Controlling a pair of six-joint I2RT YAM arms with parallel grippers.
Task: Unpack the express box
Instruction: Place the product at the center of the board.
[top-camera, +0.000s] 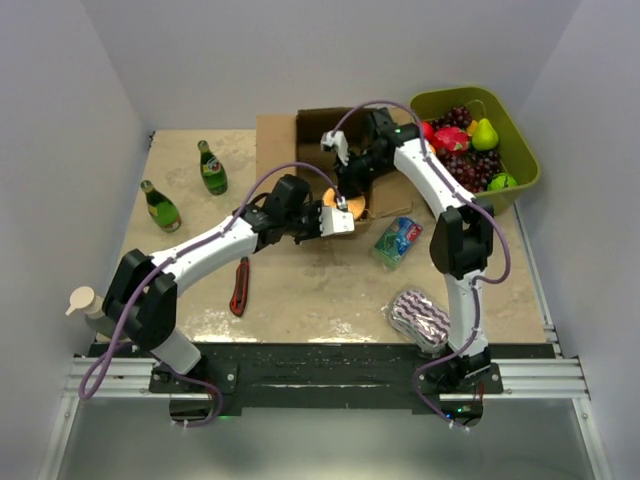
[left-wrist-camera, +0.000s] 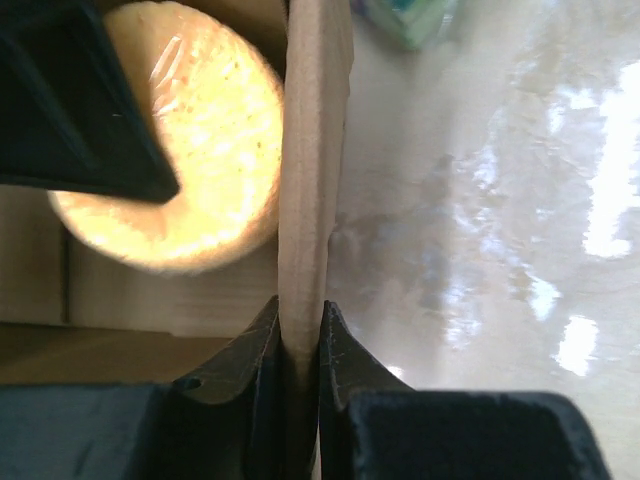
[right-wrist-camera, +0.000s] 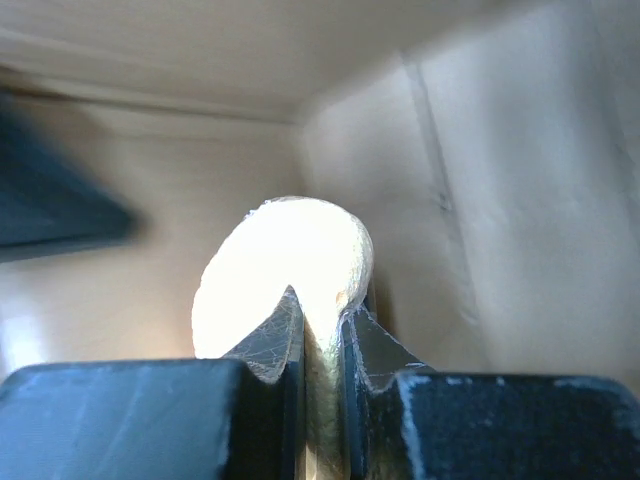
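The express box (top-camera: 278, 140) sits open at the far middle of the table (top-camera: 310, 290), its near cardboard edge pinched in the left gripper (left-wrist-camera: 300, 322). The right gripper (right-wrist-camera: 322, 308) is inside, jaws clamped on a round wrapped bun (left-wrist-camera: 190, 150) not yet lifted out. A packet (top-camera: 397, 240) and green bottles (top-camera: 211, 168) lie outside, so I'd judge the unpacking partway done.

Express box (top-camera: 280, 135): we see plain brown cardboard.
Round disc (left-wrist-camera: 170, 150): we see pale gold, speckled, under glossy clear wrap.
Bottles (top-camera: 211, 168) left of the left gripper (top-camera: 340, 222): green.
Tub (top-camera: 527, 150): olive green.
Packet (top-camera: 397, 240) right of that gripper: teal and blue.
Pouch (top-camera: 420, 312): purple-and-white stripes.
Cutter (top-camera: 239, 287): red and black.
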